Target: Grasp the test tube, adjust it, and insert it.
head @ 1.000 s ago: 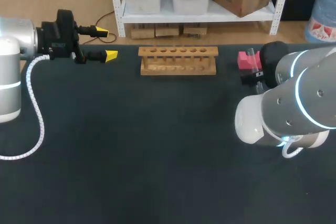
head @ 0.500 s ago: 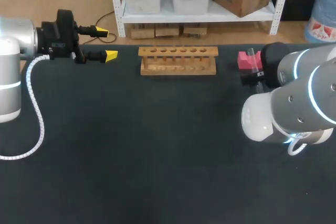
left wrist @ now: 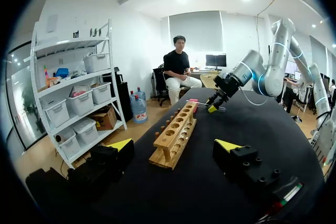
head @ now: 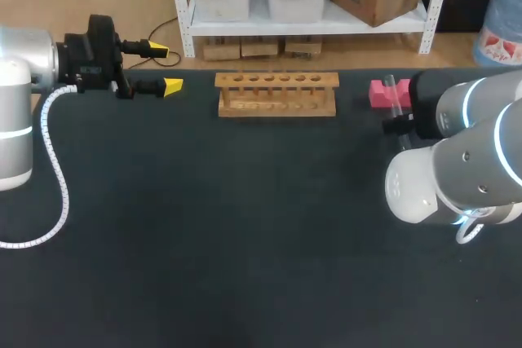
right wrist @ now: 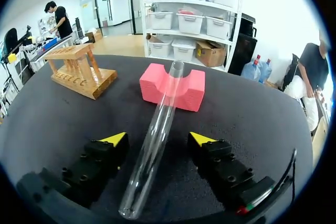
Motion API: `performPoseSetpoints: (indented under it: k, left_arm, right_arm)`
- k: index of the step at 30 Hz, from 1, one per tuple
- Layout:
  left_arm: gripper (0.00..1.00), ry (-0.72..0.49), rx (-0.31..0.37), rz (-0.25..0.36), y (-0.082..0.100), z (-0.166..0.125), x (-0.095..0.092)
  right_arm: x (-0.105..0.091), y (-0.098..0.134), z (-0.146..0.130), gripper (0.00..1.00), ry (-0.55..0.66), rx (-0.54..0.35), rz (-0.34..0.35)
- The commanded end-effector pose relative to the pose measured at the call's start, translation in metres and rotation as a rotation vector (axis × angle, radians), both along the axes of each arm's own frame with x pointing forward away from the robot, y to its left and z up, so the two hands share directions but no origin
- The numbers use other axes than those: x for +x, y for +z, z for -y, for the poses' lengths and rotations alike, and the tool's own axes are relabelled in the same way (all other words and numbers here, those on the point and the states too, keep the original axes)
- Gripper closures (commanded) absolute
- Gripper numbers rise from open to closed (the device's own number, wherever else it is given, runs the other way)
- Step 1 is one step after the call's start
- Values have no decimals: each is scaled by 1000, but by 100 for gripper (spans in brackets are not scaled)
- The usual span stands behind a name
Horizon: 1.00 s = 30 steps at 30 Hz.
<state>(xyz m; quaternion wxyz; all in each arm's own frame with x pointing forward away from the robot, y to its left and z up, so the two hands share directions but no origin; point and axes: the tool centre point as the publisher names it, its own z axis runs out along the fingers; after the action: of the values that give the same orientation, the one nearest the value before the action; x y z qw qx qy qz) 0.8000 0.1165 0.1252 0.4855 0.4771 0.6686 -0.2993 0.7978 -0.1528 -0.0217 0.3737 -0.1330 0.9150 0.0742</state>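
Pink block [right wrist: 192, 92], clear tube [right wrist: 153, 149]

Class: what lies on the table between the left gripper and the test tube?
The wooden test tube rack stands between the left gripper and the test tube, shown in the head view and left wrist view.

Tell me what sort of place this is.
Probably a robotics lab test bench: a dark table carries a wooden test tube rack, and a glass test tube lies across a pink foam block.
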Motion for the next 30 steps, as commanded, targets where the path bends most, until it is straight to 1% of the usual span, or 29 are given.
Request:
performPoseSetpoints:
  k: [1,5,9,10,12,13,14,16,17,25,30]
  left_arm:
    - [0,2,-5,7,-2,-1,-1]
    - [0,2,-5,7,-2,-1,-1]
    - [0,2,-5,7,-2,-1,-1]
    - [0,2,-5,7,-2,-1,-1]
    - [0,2,-5,7,-2,-1,-1]
    - [0,2,-5,7,-2,-1,-1]
    - [0,2,-5,7,-2,-1,-1]
    - [0,2,-5,7,-2,-1,-1]
    - [0,2,-5,7,-2,-1,-1]
    - [0,2,-5,7,-2,-1,-1]
    - [0,2,-5,7,-2,-1,-1]
  right_arm:
    - [1,0,4,52,5,8,-3]
    - [1,0,4,61,3,1,-4]
    - [1,0,4,63,3,-5,-5]
    - [1,0,4,65,1,-7,-5]
    - [0,1,5,73,-4,-11,-5]
    - [0,1,5,79,-6,-14,-5]
    - [-1,2,5,89,-9,-16,-5]
    - [-1,3,6,93,-16,-18,-4]
    - [-2,4,6,99,-20,-18,-2]
    - [-12,13,8,100,-62,-18,8]
    - [-20,27,8,100,-102,-14,26]
